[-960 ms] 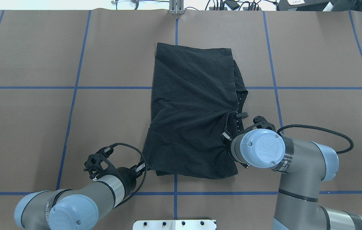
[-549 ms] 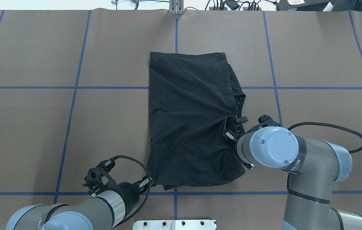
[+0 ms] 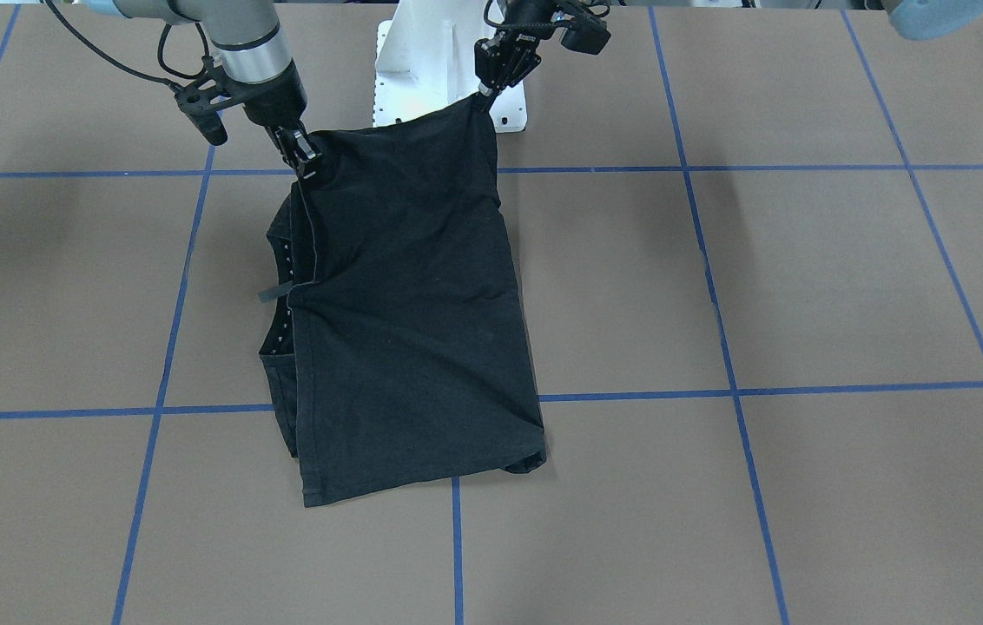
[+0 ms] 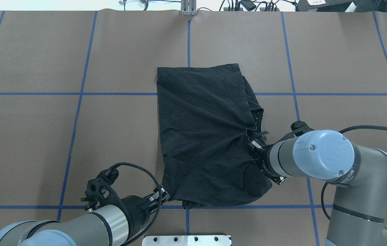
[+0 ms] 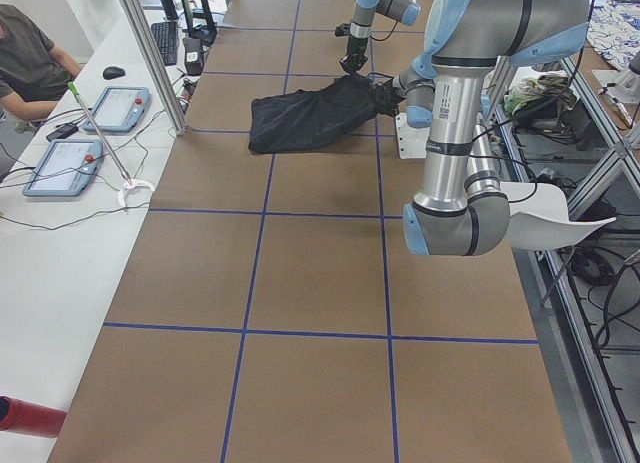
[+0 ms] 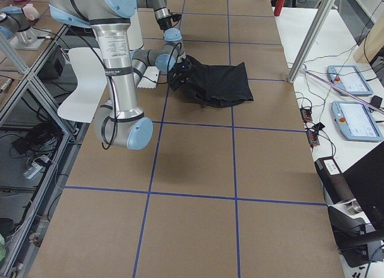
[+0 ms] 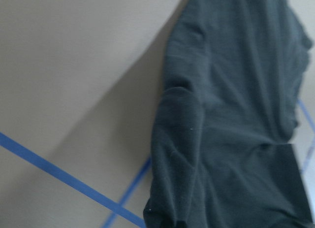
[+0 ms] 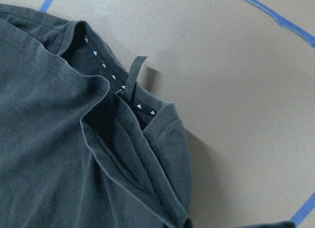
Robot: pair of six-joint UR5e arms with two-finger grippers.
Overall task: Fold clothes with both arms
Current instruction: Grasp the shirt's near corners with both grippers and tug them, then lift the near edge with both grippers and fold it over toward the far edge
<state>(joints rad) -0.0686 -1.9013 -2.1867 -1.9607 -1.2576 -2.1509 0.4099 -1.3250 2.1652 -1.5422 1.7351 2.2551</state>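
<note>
Black short-sleeved T-shirt [image 4: 207, 136] lies half-folded mid-way across the brown taped surface [image 4: 43, 136], its near edge lifted toward the robot. Left black two-finger hand [image 4: 162, 197] is pinched on the near corner, right black hand [image 4: 253, 145] is clamped on the hem beside the collar [image 4: 256, 116]. Looks light and floppy, so it'll sag and wrinkle; I'd hold it at corners and hems, pulled taut.

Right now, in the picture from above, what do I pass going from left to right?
The left gripper pinching a corner → black T-shirt → right gripper pinching the collar-side edge → right arm.
</note>
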